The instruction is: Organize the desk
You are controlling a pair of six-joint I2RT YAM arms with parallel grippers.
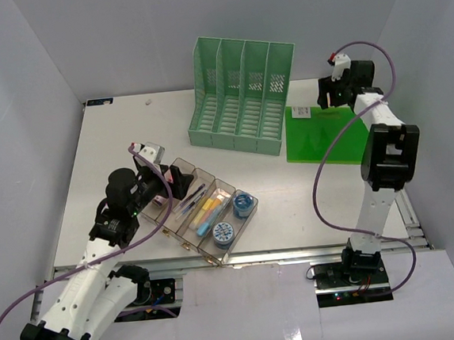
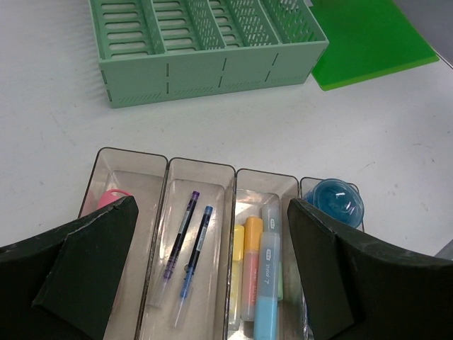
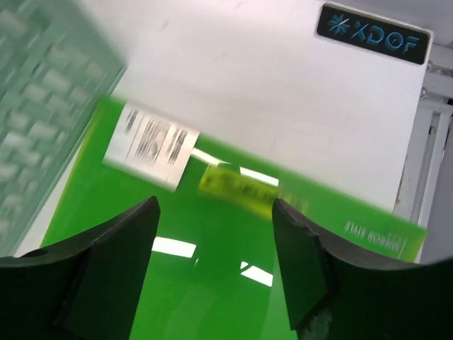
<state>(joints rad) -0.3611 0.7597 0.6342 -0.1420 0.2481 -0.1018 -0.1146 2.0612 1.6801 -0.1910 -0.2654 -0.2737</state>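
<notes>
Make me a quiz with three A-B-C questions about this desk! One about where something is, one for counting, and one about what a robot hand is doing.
1. Where is the green folder?
A. flat on the desk, right of the file rack
B. inside a drawer
C. standing in a rack slot

2. How many thin pens lie in the clear tray?
A. one
B. two
C. six

3. The left gripper is:
A. shut on a pen
B. open above the tray
C. shut on the folder

Answers: A, it lies beside the rack; B, one purple and one blue; B, its fingers stand wide apart.
</notes>
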